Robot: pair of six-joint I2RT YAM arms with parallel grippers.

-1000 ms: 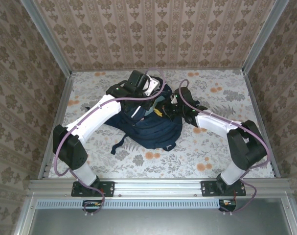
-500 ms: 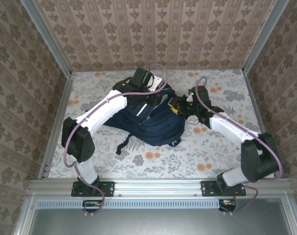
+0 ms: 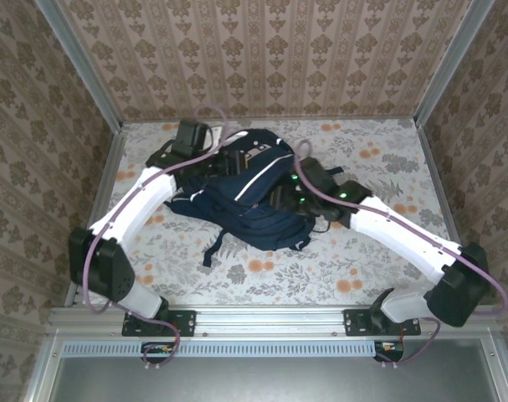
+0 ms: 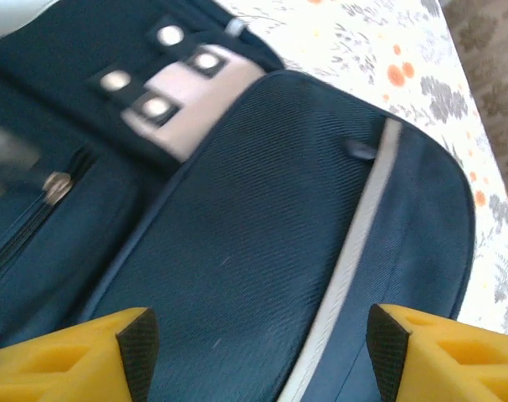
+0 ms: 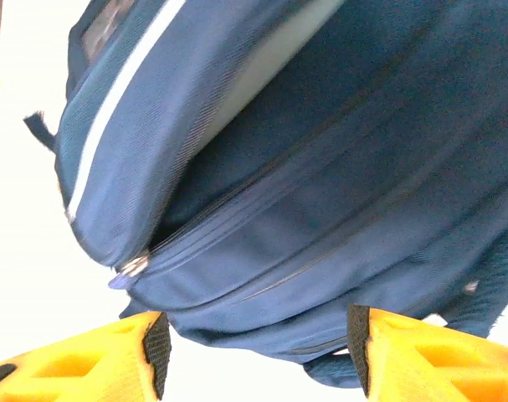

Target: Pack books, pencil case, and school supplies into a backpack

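Ok, both jaws open, holding nothing: my left gripper (image 4: 254, 356) sits over the far top end of the backpack (image 3: 254, 201), my right gripper (image 5: 258, 352) off its right side by the zip (image 5: 132, 268), its long axis running far-to-near.

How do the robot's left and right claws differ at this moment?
The left gripper points at the backpack's striped flap, beside a pale studded patch; the right gripper faces its side seam, near a zipper pull. The left gripper is at the bag's far left end, the right gripper at its right flank. Both stand open, holding nothing.
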